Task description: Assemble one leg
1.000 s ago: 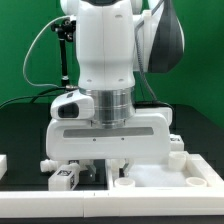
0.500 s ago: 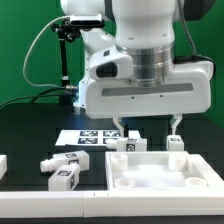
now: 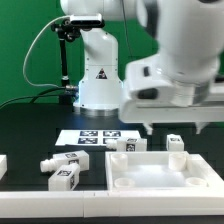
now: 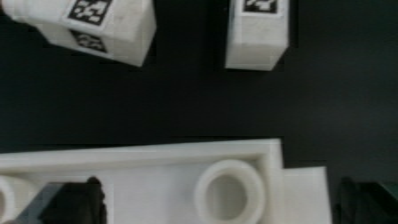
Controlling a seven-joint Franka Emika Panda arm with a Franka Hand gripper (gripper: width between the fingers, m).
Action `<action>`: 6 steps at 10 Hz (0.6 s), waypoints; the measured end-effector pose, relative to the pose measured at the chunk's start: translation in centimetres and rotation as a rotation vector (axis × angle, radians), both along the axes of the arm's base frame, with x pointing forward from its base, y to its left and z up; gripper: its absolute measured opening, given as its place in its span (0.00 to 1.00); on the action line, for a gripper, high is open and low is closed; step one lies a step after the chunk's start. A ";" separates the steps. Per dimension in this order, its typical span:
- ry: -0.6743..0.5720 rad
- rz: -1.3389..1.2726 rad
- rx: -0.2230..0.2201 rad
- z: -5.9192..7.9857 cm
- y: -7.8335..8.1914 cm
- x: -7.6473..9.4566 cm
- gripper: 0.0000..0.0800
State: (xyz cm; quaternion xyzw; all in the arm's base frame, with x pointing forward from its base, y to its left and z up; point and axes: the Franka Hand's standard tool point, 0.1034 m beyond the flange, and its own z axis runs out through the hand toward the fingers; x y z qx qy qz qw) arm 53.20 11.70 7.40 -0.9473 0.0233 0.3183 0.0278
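There are four legs (image 3: 47, 162) (image 3: 66, 178) (image 3: 125, 145) (image 3: 176, 143), one large white panel (image 3: 165, 185), one marker board (image 3: 92, 137) and one edge-cropped white piece (image 3: 3, 165).

Two legs (image 3: 127, 145) stand behind the white panel (image 3: 165, 183), with bare table (image 3: 152, 144) between them. More legs (image 3: 62, 172) crowd its side on the exterior view's left.

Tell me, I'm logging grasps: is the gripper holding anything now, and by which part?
Nothing is held. The gripper hangs open over the white panel, fingers spread with nothing between them; the legs lie loose, untouched.
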 end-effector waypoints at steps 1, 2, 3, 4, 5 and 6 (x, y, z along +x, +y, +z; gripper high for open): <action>0.088 0.012 -0.013 0.1 1.2 -1.0 0.81; 0.124 0.023 -0.001 -0.2 0.9 -0.9 0.81; 0.189 0.025 -0.004 -0.3 0.5 -1.3 0.81; 0.227 0.030 -0.003 -0.6 0.5 -1.4 0.81; 0.215 0.020 -0.011 -1.0 0.8 -1.4 0.81; 0.214 0.010 -0.025 -1.3 1.3 -3.1 0.81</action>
